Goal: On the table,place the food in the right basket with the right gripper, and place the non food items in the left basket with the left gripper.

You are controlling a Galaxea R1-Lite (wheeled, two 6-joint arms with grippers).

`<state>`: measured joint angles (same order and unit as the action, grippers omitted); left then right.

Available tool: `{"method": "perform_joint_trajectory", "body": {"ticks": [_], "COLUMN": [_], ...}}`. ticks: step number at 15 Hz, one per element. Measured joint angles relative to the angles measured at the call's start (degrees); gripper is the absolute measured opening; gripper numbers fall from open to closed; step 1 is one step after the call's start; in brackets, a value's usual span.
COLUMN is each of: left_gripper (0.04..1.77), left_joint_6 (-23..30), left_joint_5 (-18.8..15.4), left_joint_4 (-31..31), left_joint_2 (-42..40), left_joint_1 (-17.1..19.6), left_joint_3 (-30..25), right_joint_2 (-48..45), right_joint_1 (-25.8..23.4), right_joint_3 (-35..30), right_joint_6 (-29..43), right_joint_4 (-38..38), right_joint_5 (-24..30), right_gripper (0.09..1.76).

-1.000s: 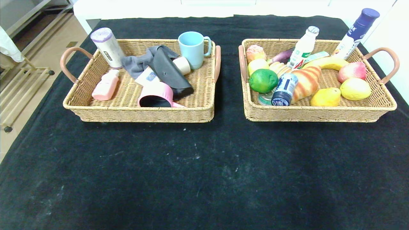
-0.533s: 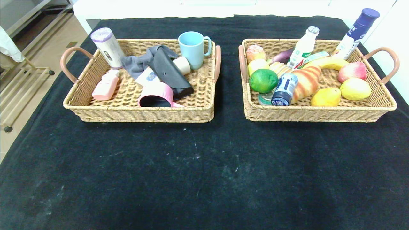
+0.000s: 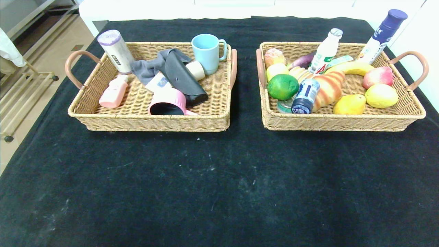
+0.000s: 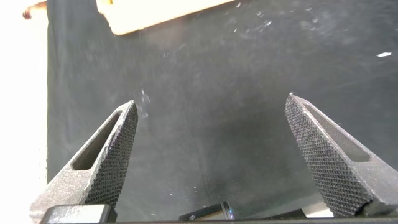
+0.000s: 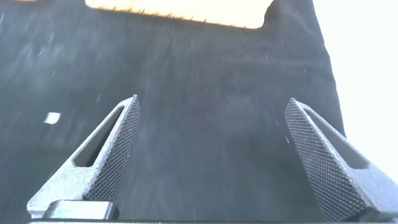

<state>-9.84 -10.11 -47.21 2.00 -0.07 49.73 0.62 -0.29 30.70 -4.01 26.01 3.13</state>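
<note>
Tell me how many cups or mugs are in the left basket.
2 that I can see. A blue mug stands upright at the far right corner of the left basket; a pink cup lies on its side near the front edge. Others may be hidden under the cloth.

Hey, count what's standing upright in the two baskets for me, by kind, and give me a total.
Mugs: 1, the blue mug, left basket.
Canisters: 1, the purple-capped canister, left basket.
Bottles: 2, the white bottle and the blue-capped bottle, right basket.
Total: 4.
</note>
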Motion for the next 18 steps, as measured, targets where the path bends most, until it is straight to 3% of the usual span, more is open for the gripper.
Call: {"method": "perform_joint_trajectory", "body": {"ticks": [2,5,8,10,13,18], "left_gripper": [1.72,1.72,1.72,1.72,1.72,1.72], "left_joint_6": [1.9,3.4,3.4,3.4,3.4,6.5], "left_joint_5": [1.3,3.5,6.0,7.2,8.8,8.9], "left_joint_4": [5.1,20.0,37.0,45.1,47.3,47.3], "left_joint_2": [-1.2,-1.8,-2.0,-2.0,-2.0,-2.0], "left_joint_1": [-0.1,-0.1,-0.1,-0.1,-0.1,-0.1], "left_joint_3": [-7.1,-19.3,-33.8,-42.0,-48.2,-49.7], "right_joint_2": [-0.4,-0.7,-0.7,-0.7,-0.7,-0.7], "right_joint_1": [-0.1,-0.1,-0.1,0.0,0.0,0.0], "right_joint_3": [-11.3,-25.9,-29.8,-30.3,-30.5,-30.7], "right_joint_6": [1.2,2.8,3.8,3.6,3.9,4.0], "right_joint_4": [-13.4,-28.2,-29.5,-29.7,-29.9,-28.0], "right_joint_5": [-2.9,-6.0,-5.4,-5.2,-4.8,-2.6], "right_gripper": [1.7,1.7,1.7,1.7,1.7,1.7]}}
